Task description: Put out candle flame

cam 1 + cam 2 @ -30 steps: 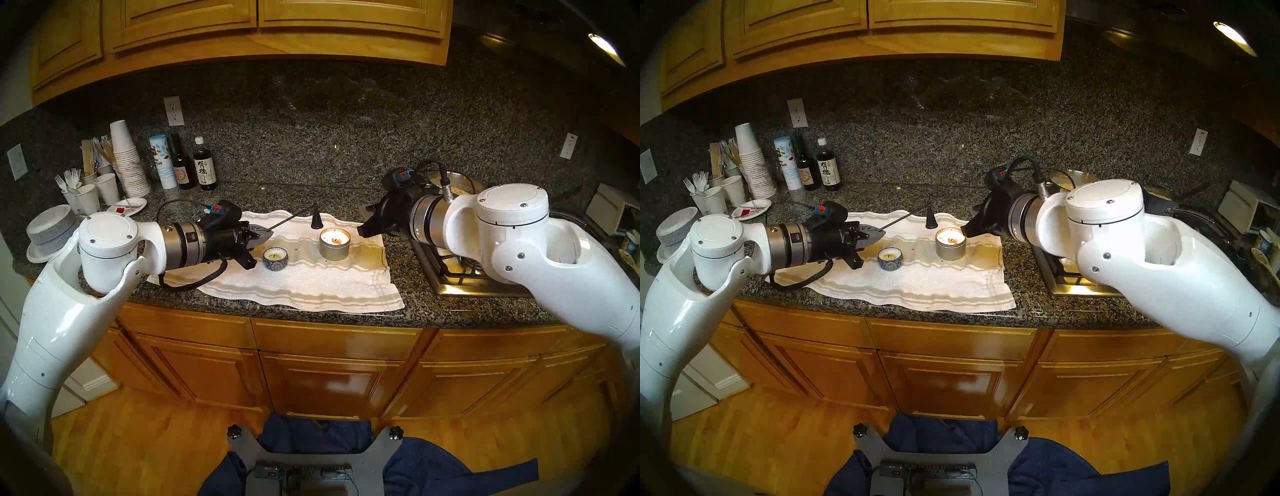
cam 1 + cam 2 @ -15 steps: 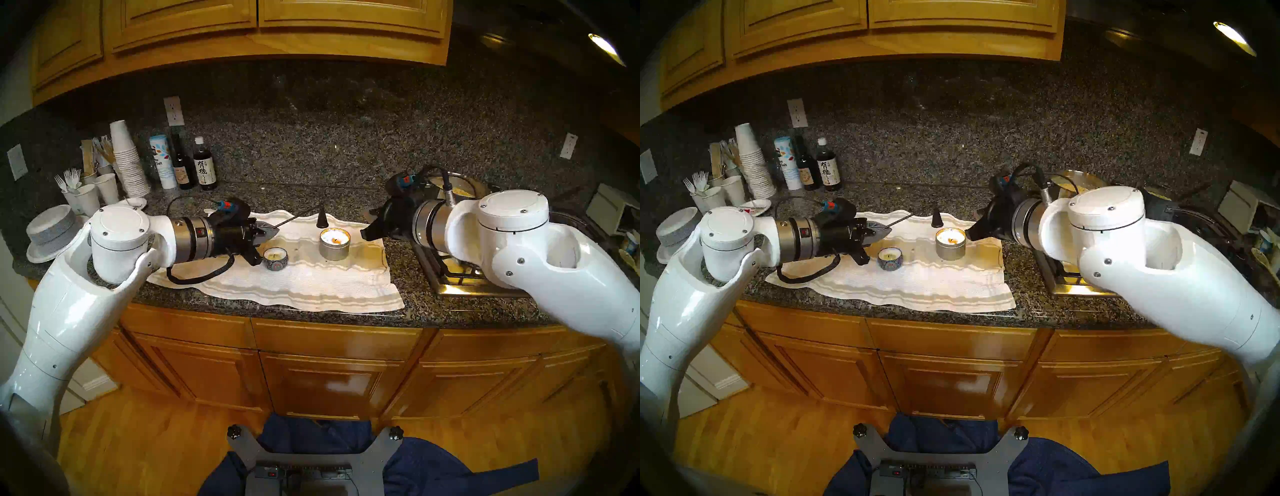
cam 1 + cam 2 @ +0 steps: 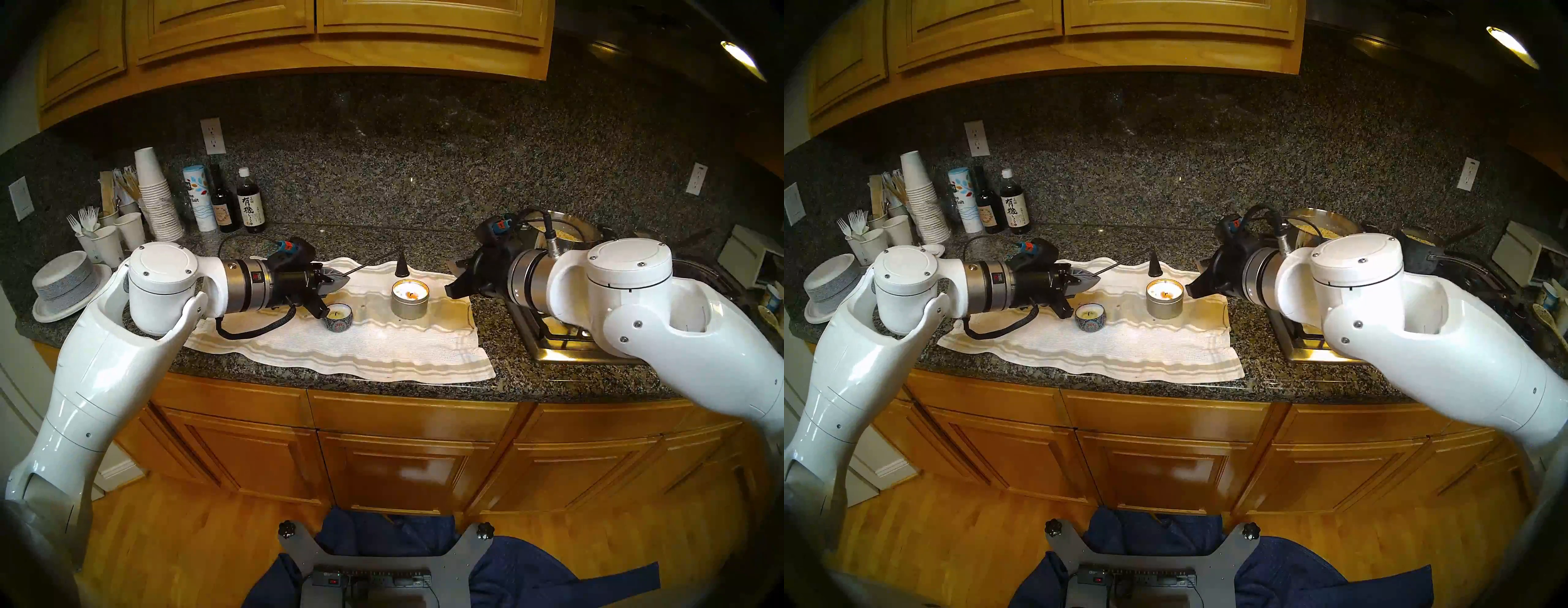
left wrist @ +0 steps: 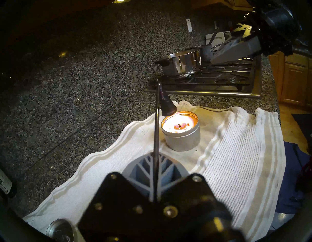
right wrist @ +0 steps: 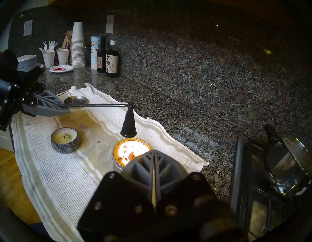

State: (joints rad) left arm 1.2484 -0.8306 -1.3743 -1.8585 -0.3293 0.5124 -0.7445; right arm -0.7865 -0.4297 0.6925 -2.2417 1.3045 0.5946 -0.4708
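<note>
A lit candle in a silver tin (image 3: 410,300) stands on a white towel (image 3: 382,348); its flame glows in the left wrist view (image 4: 180,125) and the right wrist view (image 5: 131,150). My left gripper (image 3: 341,282) is shut on the thin rod of a black candle snuffer. The snuffer's cone (image 3: 401,268) hangs mouth down just above the tin's far rim (image 5: 129,125), not over the flame. My right gripper (image 3: 452,288) is shut and empty, just right of the tin. A small blue patterned candle (image 3: 338,317) stands unlit under my left gripper.
A stove (image 3: 564,339) with a steel pot (image 4: 179,64) lies right of the towel. Bottles (image 3: 250,204), paper cups (image 3: 155,199) and plates (image 3: 63,284) crowd the counter's back left. A tin lid (image 5: 76,100) lies on the towel's far left.
My left arm has moved right with the snuffer, bringing the cone closer to the lit tin. My right gripper has drawn back slightly to the right.
</note>
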